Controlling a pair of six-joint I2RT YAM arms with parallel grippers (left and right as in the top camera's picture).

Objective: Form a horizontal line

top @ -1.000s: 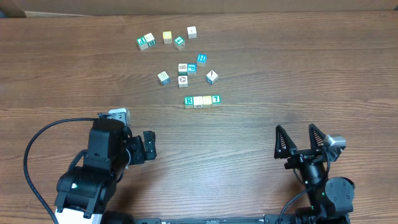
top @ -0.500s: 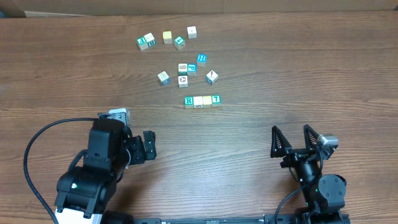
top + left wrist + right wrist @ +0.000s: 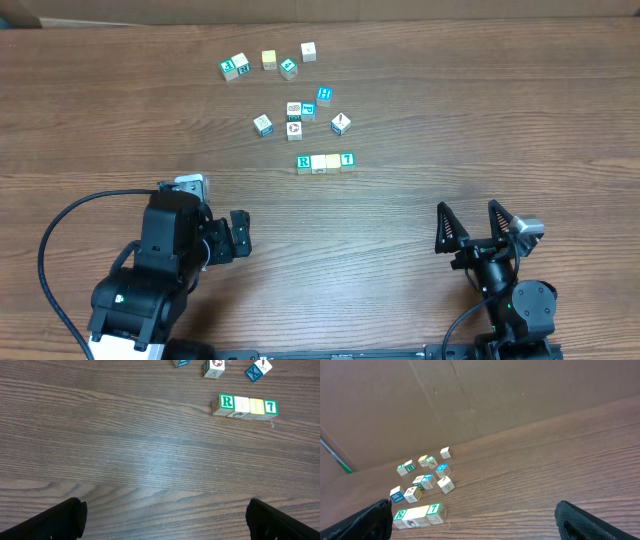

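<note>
A row of small letter blocks (image 3: 325, 161), from a green R to a green 7, lies touching side by side at mid table. It also shows in the left wrist view (image 3: 243, 406) and the right wrist view (image 3: 418, 514). Several loose blocks (image 3: 294, 112) lie scattered beyond it, with another cluster (image 3: 262, 62) near the far edge. My left gripper (image 3: 240, 233) is open and empty, at the near left. My right gripper (image 3: 477, 227) is open and empty, at the near right. Both are well clear of the blocks.
A brown cardboard wall (image 3: 470, 395) stands behind the far table edge. A black cable (image 3: 60, 230) loops beside the left arm. Bare wood table (image 3: 450, 110) lies between the grippers and the blocks.
The right arm has moved down slightly, then held still. The left arm and the blocks have not moved.
</note>
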